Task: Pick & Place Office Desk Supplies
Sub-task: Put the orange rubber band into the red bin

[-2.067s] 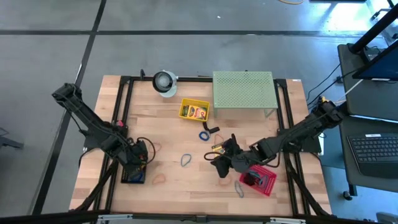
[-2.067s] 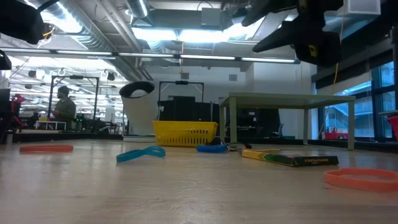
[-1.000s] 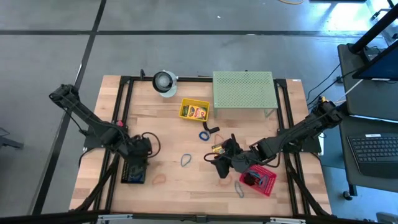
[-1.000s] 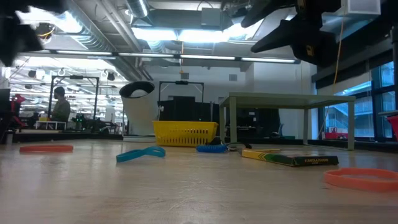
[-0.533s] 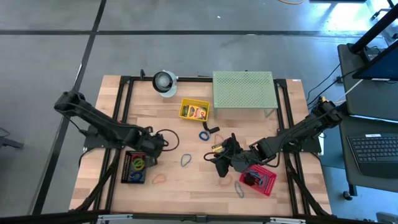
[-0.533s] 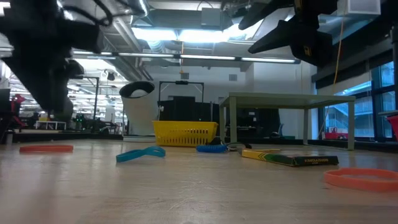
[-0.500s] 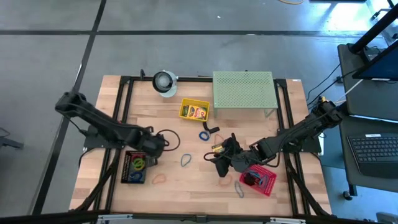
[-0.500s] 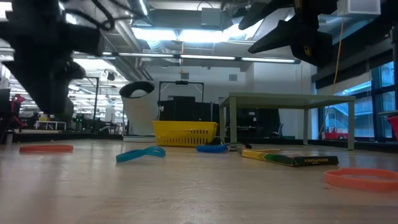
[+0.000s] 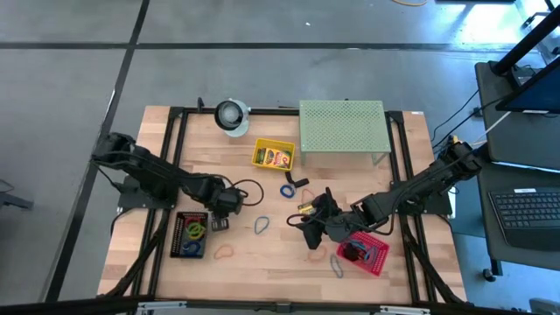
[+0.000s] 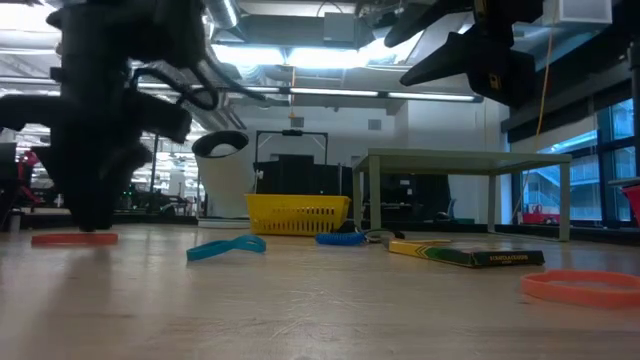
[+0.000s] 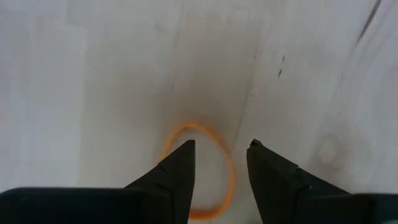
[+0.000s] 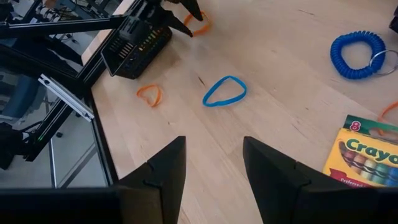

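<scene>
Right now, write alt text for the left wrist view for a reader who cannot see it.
The left gripper hangs open just above pale wooden table, its two dark fingers straddling a thin orange rubber-band loop lying flat on the wood.

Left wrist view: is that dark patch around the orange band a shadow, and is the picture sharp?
Left wrist view: soft, the orange band fuzzy, a grey shadow over it between the open left gripper fingers. Low view: the left arm is a dark backlit silhouette.

Rubber band (image 11: 200, 171) between left fingers (image 11: 176, 168)
</scene>
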Controlling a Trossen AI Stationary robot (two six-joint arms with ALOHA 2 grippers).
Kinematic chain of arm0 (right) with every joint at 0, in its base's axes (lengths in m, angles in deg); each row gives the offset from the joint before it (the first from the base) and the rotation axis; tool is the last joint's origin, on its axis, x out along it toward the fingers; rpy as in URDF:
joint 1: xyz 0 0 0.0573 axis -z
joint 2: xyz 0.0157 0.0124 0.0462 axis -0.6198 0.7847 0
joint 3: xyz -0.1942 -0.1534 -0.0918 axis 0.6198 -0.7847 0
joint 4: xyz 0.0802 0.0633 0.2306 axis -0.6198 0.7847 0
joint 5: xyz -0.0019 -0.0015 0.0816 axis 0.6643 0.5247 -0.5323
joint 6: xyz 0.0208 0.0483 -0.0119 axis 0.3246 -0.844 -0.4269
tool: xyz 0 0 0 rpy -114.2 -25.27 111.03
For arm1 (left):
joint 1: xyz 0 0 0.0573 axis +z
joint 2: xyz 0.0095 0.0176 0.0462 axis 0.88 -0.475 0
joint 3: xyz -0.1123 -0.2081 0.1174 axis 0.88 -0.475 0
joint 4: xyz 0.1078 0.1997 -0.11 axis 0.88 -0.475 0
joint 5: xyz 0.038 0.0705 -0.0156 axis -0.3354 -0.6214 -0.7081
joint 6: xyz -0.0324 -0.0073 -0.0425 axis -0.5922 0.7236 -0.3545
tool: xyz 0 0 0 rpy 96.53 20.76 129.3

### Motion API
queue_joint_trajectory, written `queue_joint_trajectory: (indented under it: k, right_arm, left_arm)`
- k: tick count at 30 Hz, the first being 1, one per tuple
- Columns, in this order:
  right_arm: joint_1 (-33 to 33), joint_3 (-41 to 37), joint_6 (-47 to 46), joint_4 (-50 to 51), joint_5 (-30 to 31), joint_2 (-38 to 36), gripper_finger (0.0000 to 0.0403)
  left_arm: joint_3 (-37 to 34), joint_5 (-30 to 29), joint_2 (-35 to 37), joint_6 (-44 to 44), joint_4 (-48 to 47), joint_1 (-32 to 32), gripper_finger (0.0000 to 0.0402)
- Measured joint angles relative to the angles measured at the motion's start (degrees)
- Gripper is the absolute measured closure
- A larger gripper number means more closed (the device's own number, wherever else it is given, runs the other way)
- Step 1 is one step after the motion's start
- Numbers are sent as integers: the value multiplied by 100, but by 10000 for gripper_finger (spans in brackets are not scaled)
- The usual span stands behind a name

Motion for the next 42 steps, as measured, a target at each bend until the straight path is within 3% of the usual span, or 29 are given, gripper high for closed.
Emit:
queue_joint_trajectory:
  k: [13, 22, 34, 38, 42]
  right_arm:
    - [0, 0, 7, 0, -6, 0, 241]
    - [0, 0, -20, -2, -3, 0, 241]
    - [0, -2, -70, -58, 12, 0, 241]
    - [4, -2, 53, -607, 18, 2, 241]
    - [48, 0, 430, -1284, 17, 2, 241]
  left_arm:
    - [-753, 408, 11, -400, 606, 147, 283]
    - [-934, 674, 7, -259, 729, 150, 393]
    - [-550, 1145, 180, -209, 674, 163, 400]
    - [-273, 1669, 512, -105, 782, 303, 400]
    - [-86, 1622, 778, -129, 732, 460, 400]
